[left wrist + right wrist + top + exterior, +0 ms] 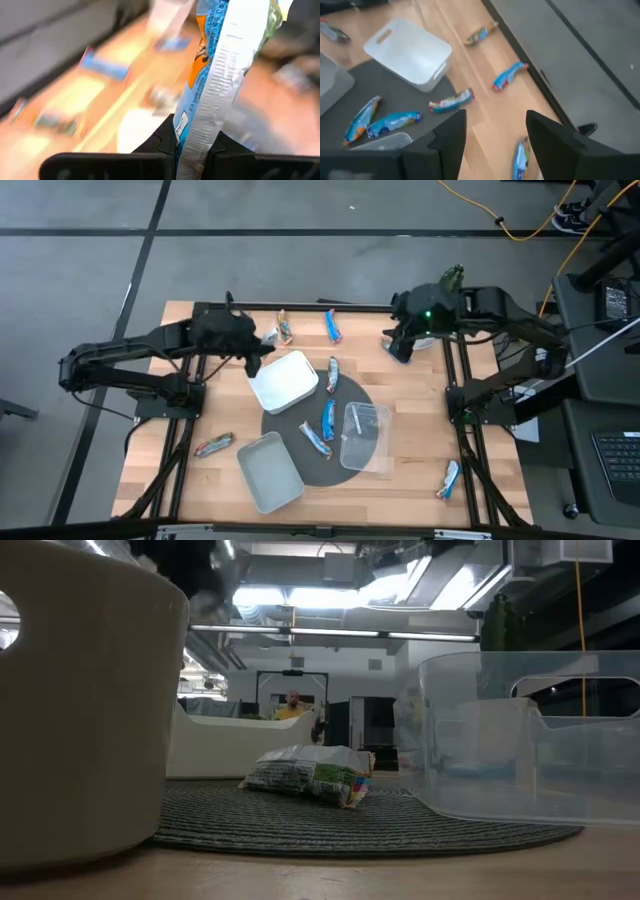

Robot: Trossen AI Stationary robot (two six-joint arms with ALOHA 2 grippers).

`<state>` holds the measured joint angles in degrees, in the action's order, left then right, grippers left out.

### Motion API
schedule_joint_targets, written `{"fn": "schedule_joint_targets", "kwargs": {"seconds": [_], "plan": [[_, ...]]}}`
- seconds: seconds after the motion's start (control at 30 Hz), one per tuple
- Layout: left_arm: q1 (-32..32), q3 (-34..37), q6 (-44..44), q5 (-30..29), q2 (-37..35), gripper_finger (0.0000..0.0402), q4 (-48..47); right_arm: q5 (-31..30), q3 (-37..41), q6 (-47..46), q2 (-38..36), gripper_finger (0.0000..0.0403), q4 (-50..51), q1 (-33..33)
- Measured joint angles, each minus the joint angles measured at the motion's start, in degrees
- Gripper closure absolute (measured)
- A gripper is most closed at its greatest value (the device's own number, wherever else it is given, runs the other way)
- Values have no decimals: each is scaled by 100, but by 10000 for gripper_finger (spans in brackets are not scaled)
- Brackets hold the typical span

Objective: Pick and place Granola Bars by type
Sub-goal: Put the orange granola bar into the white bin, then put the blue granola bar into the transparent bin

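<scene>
Several blue-wrapped granola bars lie on the wooden table and the dark round mat: two at the far edge (333, 325) (285, 328), three on the mat (327, 418), one near the right corner (448, 478). A red-brown bar (213, 444) lies at the left. My left gripper (258, 350) hovers by the white tub's (285, 382) far left corner, shut on a blue bar (220, 65). My right gripper (492, 140) is open above the far right of the table, over a blue bar (520, 161). My left gripper pinches a blue-and-white wrapped bar between its two fingers (165, 142) at one end of the wrapper (192, 145). The bar is lifted clear of the table, and the rest of it stands out beyond the fingertips.
A white tub (80, 700) and a clear tub (365, 435) sit on the mat; a grey-white tub (270, 470) rests at its near left edge. Black frame rails run along both table sides. A person (292, 705) shows far behind in the low view.
</scene>
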<state>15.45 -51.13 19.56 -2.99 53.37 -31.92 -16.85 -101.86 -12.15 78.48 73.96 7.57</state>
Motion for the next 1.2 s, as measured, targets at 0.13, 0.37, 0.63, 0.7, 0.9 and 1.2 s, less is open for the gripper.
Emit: {"fn": "schedule_joint_targets", "kwargs": {"seconds": [0.13, 0.37, 0.63, 0.7, 0.9, 1.2], "plan": [[-7, 244, -164, -45, 433, 374, -313, -4, 856, -258, -282, 198, -323, 2], [-7, 729, -171, 557, 1269, 378, 526, -8, 1864, -242, -389, 199, -910, 9], [2, 771, -178, 1515, 2134, 354, 668, -6, 2073, -84, -219, 199, -958, 196], [3, 771, -174, 1739, 2250, 345, 655, -4, 2074, -3, -226, 199, -976, 269], [1, 771, -77, 1833, 2336, 310, 657, -6, 2074, 209, -223, 199, -996, 469], [-8, 451, -141, 1811, 2112, 215, 599, -4, 2074, 501, -177, 199, -989, 817]]}}
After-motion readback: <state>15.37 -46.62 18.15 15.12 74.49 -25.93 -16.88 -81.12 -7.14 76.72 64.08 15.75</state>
